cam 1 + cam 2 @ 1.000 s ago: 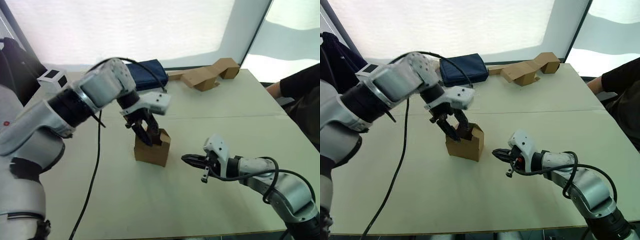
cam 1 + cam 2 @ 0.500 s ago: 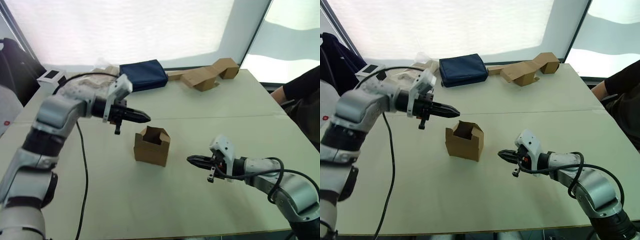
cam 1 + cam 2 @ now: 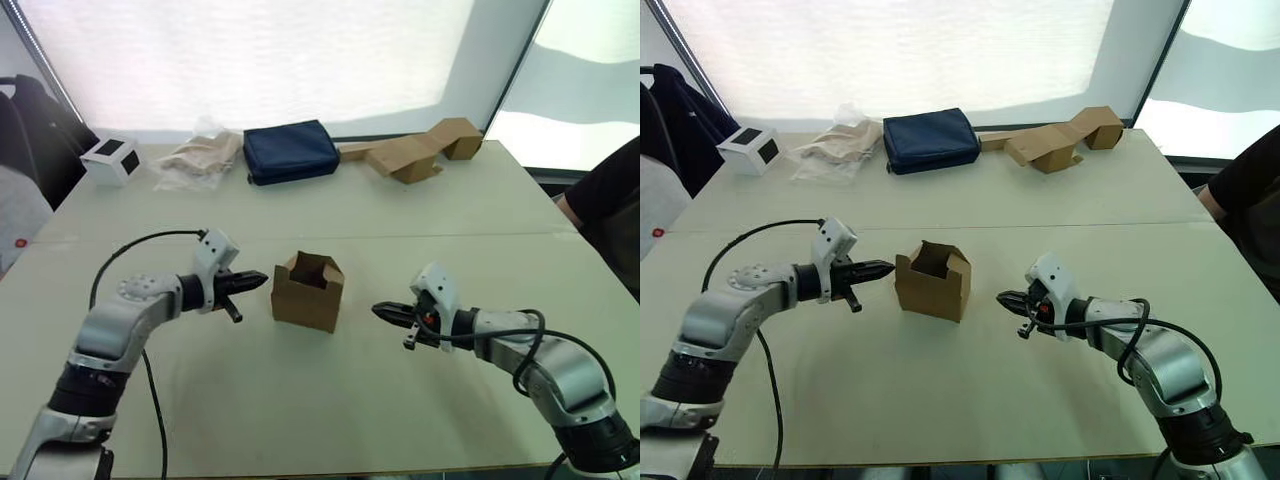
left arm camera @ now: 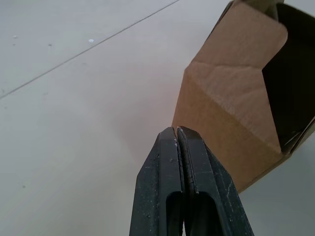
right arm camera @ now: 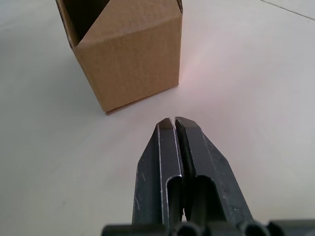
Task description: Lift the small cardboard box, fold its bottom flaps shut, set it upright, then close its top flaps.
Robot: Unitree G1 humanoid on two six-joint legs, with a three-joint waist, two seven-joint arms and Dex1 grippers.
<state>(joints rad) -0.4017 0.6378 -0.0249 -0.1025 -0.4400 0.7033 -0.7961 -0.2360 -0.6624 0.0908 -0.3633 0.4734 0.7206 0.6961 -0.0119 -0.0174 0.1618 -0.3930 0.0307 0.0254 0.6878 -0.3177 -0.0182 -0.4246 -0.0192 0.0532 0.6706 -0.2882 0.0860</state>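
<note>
On the table (image 3: 330, 420) the small cardboard box (image 3: 307, 293) stands upright between both arms, its top flaps (image 3: 937, 258) apparently open. The left tool (image 3: 258, 278) and right tool (image 3: 381, 311), both pinched closed and empty, could tip or shove this light box if either pushes a flap alone.

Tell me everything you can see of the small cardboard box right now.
The small cardboard box is plain brown corrugated card, unprinted. It stands upright on the table with its top flaps still raised, showing a dark interior. It sits between the left gripper and right gripper, both shut and pointing at it. Neither touches it.
</note>
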